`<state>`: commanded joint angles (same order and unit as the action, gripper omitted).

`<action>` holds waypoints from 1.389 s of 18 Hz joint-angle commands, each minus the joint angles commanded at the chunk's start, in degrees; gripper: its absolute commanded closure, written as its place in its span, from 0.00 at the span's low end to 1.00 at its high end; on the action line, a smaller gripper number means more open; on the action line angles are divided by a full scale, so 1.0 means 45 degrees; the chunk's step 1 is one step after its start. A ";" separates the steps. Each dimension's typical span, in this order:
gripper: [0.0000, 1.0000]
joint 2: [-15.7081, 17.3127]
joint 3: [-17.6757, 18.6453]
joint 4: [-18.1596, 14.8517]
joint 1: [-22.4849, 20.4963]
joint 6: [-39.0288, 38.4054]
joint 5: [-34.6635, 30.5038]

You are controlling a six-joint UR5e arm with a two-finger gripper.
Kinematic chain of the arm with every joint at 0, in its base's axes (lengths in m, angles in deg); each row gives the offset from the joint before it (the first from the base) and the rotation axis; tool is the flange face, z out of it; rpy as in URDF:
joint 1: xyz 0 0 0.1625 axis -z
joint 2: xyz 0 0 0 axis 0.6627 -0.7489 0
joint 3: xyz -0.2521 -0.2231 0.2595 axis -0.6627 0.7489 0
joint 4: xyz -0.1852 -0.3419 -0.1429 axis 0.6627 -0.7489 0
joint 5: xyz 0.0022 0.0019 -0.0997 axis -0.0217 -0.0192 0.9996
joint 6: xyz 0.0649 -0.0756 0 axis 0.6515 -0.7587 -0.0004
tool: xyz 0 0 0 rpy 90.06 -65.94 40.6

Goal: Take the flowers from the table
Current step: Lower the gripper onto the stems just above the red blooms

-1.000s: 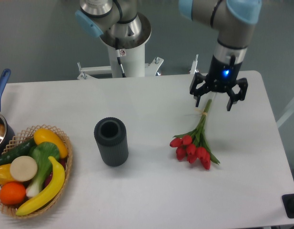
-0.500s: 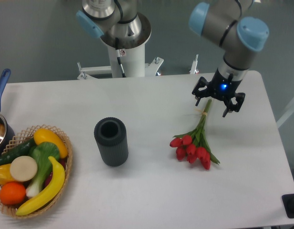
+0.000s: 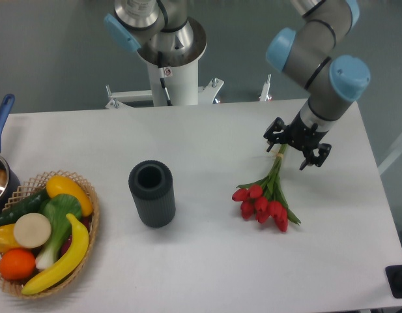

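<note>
Straddling the stem ends, your gripper sits spread wide — nothing held. The flowers lie flat on the table — stems far, suiting that grasp.

Just one fixed camera here — mounted high in front of the table, looking down and across toward the arm's base at the far edge. It's set back enough to catch nearly the whole top, basket at left to the gripper at right — only the left end and the near corners get cropped.
</note>
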<state>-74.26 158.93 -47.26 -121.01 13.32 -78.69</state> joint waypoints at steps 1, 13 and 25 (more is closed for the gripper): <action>0.00 -0.0058 0.0020 0.0078 0.0020 0.0000 -0.0020; 0.00 -0.0469 0.0703 0.1836 0.0274 -0.0020 -0.0039; 0.00 -0.0761 0.1132 0.3181 0.0567 -0.0020 -0.0059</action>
<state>-77.68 164.03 -32.94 -118.46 13.23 -78.95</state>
